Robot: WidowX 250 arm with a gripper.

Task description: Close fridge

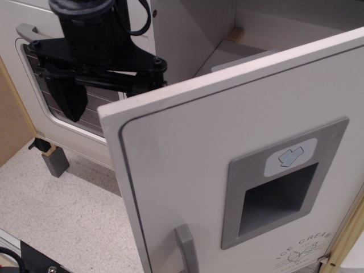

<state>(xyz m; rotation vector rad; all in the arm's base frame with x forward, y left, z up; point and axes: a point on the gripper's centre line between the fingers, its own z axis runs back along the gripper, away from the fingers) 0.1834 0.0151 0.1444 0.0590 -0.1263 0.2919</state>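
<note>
Observation.image, the only view, looks down at a white toy kitchen with the fridge (227, 170) door swung open toward the camera, filling the right and centre of the frame. Its right and bottom edges are cut off by the frame. A grey vertical handle (186, 249) sits at the door's lower left, with only its top part visible. A grey recessed dispenser panel (281, 185) is set in the door face, with a pale badge showing an arrow-like symbol above the dark recess. Near the bottom right corner, faint lettering reads "ICE CREAM", with smaller marks beneath it too small to read. Behind the door's top edge, part of the fridge interior shows. The black gripper (105, 85) hangs at upper left, its top cut off; its fingers are spread apart with nothing between them, and one finger's tip sits at or behind the door's upper left corner, where contact cannot be judged. Behind it is the oven door (34, 62) with a glass window, largely hidden. A speckled floor (62, 210) lies below.
</note>
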